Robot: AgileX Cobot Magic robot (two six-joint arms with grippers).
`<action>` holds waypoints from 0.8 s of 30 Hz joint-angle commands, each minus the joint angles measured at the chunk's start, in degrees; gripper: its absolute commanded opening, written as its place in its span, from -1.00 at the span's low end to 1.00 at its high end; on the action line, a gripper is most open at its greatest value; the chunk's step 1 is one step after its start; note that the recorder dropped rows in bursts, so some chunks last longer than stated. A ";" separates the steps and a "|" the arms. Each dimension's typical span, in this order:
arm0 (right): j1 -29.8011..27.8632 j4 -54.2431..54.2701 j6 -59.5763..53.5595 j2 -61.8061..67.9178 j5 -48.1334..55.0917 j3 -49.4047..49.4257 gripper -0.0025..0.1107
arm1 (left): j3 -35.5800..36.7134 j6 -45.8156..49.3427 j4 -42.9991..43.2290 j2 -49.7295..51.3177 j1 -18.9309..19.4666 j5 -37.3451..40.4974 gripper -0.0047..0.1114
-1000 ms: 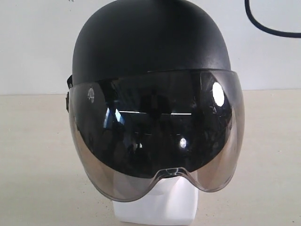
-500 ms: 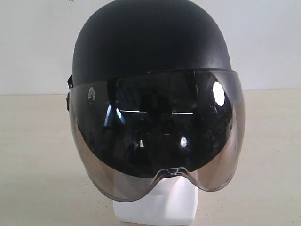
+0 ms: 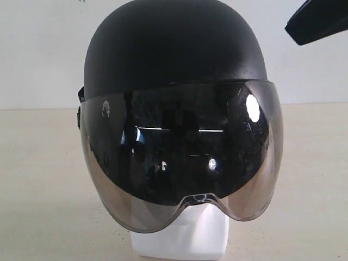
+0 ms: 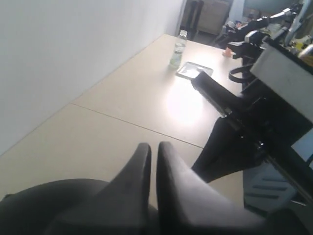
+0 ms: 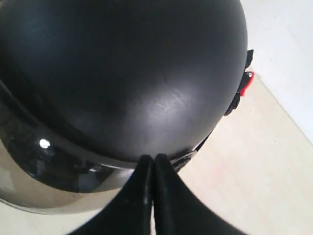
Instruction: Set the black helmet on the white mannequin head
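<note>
The black helmet (image 3: 174, 54) sits on the white mannequin head (image 3: 187, 236), its smoky bubble visor (image 3: 179, 157) covering the face; only the chin and base show below. From above, the helmet (image 5: 122, 73) fills the right wrist view. My right gripper (image 5: 154, 159) hangs above and beside its rim, fingers pressed together with nothing between them. A dark part of the right arm (image 3: 318, 20) shows at the upper right of the exterior view. My left gripper (image 4: 154, 147) is shut and empty, away from the helmet, over the beige table (image 4: 122, 122).
A red strap buckle (image 5: 246, 83) pokes out at the helmet's side. Farther down the table stand a clear bottle (image 4: 178, 49) and a flat tray (image 4: 194, 71). The other arm's dark links (image 4: 239, 122) and equipment stand at the table's side. A white wall (image 3: 43, 49) is behind.
A black cable at the upper right a second ago left the view. A dark part of the right arm has now come in at that corner. Helmet and head have not moved.
</note>
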 commanded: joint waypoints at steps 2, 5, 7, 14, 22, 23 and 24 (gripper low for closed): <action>0.02 2.93 -6.13 -0.27 0.15 0.09 -0.96 | -2.45 1.14 4.54 3.39 -6.17 -0.88 -0.84; 0.02 6.03 -11.53 -0.27 0.15 0.19 -0.96 | -2.45 0.02 4.94 4.10 -7.35 -3.14 -0.84; 0.02 7.23 -13.71 -0.27 0.15 0.19 -0.96 | -2.45 -1.22 5.27 4.60 -7.35 -2.37 -0.84; 0.02 16.23 -18.72 1.50 0.15 0.19 -0.96 | -2.35 -1.59 12.68 5.26 -7.35 -5.84 -0.84; 0.02 20.78 -18.40 6.10 -1.32 0.19 -0.96 | -2.46 -1.04 13.93 6.36 -6.16 -10.44 -0.84; 0.02 22.10 -18.40 6.10 -1.77 0.19 -0.96 | -2.46 -1.04 13.93 6.87 -5.73 -9.86 -0.84; 0.02 22.97 -18.53 6.10 -2.01 0.19 -0.96 | -2.46 -1.19 13.93 7.35 -5.07 -9.27 -0.84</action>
